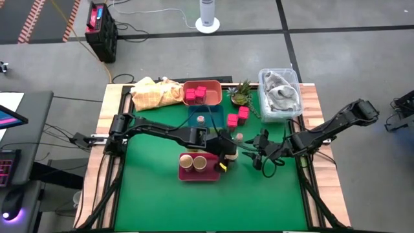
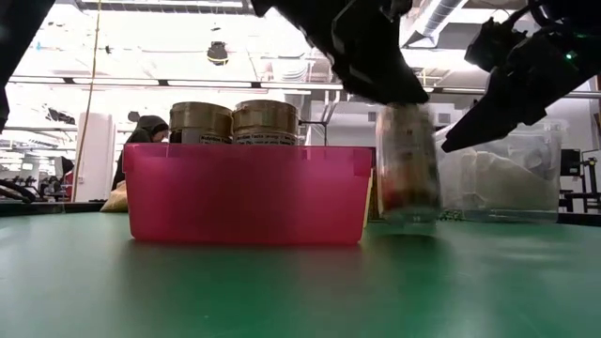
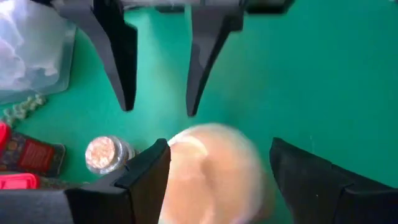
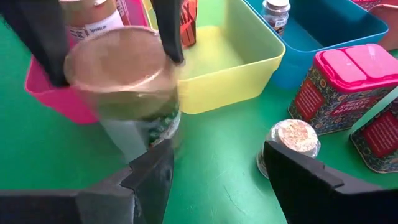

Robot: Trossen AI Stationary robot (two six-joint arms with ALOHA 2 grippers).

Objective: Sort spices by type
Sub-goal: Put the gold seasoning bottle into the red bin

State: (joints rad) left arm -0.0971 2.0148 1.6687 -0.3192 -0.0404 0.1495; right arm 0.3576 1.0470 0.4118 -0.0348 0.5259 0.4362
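A glass jar with a pale tan lid (image 4: 121, 68) stands blurred on the green mat, right of the pink tray (image 2: 244, 192); it also shows in the low view (image 2: 408, 174). My left gripper (image 3: 217, 180) is open above it, one finger on each side of the lid. My right gripper (image 4: 214, 180) is open and empty just to the jar's right, facing it (image 1: 259, 157). Two tan-lidded jars (image 1: 193, 162) stand in the pink tray. A small pinkish-tan-topped shaker (image 4: 292, 140) stands on the mat beside magenta packs (image 4: 348, 81). My left gripper comes from above with its fingers (image 3: 149, 177) flanking the jar's lid (image 3: 214, 165). The jar's base (image 2: 408, 223) is on the mat. I cannot tell whether the fingers touch the lid.
A yellow tray (image 4: 224, 56) and a teal tray (image 4: 323, 31) holding a shaker lie beyond the jar. An orange tray (image 1: 202, 94) with magenta packs, a small green plant (image 1: 240, 94), a yellow cloth (image 1: 152, 92) and a clear bin (image 1: 279, 94) stand along the far edge.
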